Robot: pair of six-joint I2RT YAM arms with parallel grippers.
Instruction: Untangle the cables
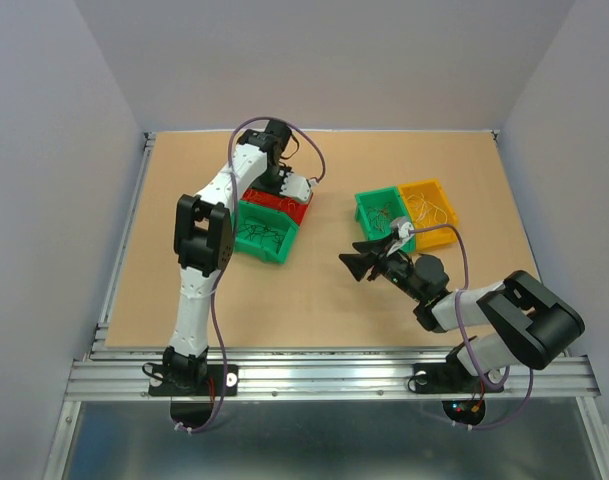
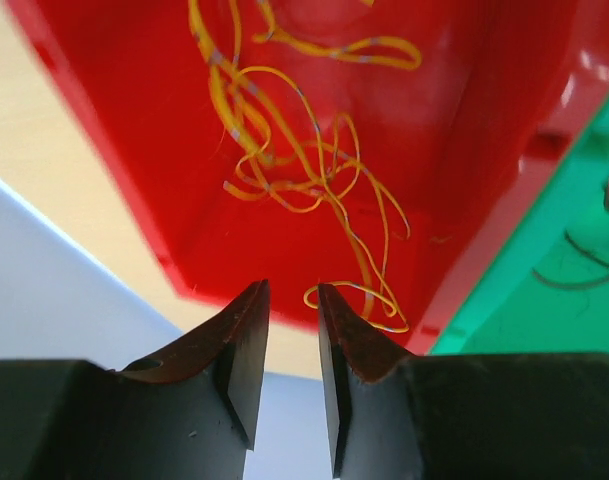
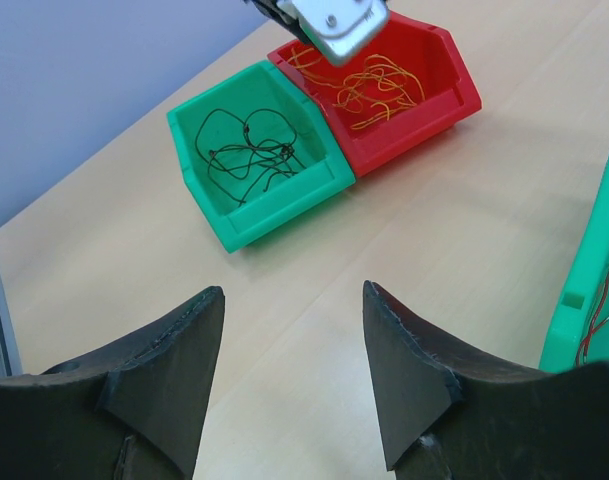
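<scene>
Currently the left gripper (image 2: 292, 300) is poised over the red bin (image 2: 464, 110), its jaws drawn to a narrow gap with nothing visible between them. One loop of the yellow wires (image 2: 304, 170) lies just beside the fingertip (image 2: 349, 330) on the right of the wrist view; contact cannot be confirmed. The rest of the yellow wires lie as a loose, loopy tangle across the floor of the red bin. The green bin (image 2: 544, 300) stands touching the red bin along one side and holds dark wires (image 3: 246, 150) in an open tangle on its floor. Both bins rest on the table (image 3: 444, 230), toward its left half. The right gripper (image 3: 294, 300) hangs above bare table near the middle, jaws set wide and holding nothing, facing that pair of bins. At its right side stands a second green bin (image 3: 584, 280), with a reddish wire (image 3: 596, 325) partly visible inside. The overhead view shows a yellow bin (image 1: 431, 190) touching the second green bin on its right side, with pale wires (image 1: 424, 212) lying in it. The two pairs of bins stand well apart.
</scene>
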